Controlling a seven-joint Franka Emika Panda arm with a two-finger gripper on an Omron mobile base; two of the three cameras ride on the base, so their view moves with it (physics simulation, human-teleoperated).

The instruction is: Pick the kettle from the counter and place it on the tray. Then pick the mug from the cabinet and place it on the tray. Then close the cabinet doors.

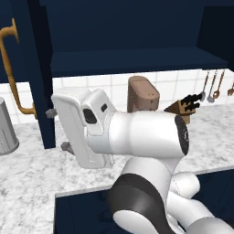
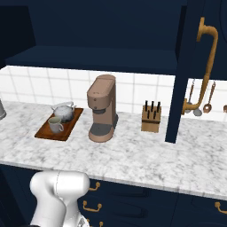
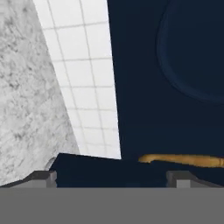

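Observation:
The kettle (image 2: pixel 63 111) and the mug (image 2: pixel 55 125) both stand on the brown tray (image 2: pixel 46 132) on the counter (image 2: pixel 133 155), left of the coffee machine. The cabinet (image 2: pixel 102 31) above stands open. Its left door (image 1: pixel 39 68) swings out edge-on with a brass handle (image 1: pixel 11 68); its right door (image 2: pixel 177 88) also hangs open. My gripper (image 1: pixel 58 129) is open at the lower edge of the left door, nothing held. In the hand view my gripper (image 3: pixel 111 177) faces the door panel (image 3: pixel 175 87) and its handle (image 3: pixel 183 159) at close range.
A brown coffee machine (image 2: pixel 103 108) and a knife block (image 2: pixel 150 117) stand at the back of the counter. A grey ribbed canister (image 1: pixel 4 128) sits at the far left. Utensils (image 2: pixel 199 99) hang on the tiled wall at the right.

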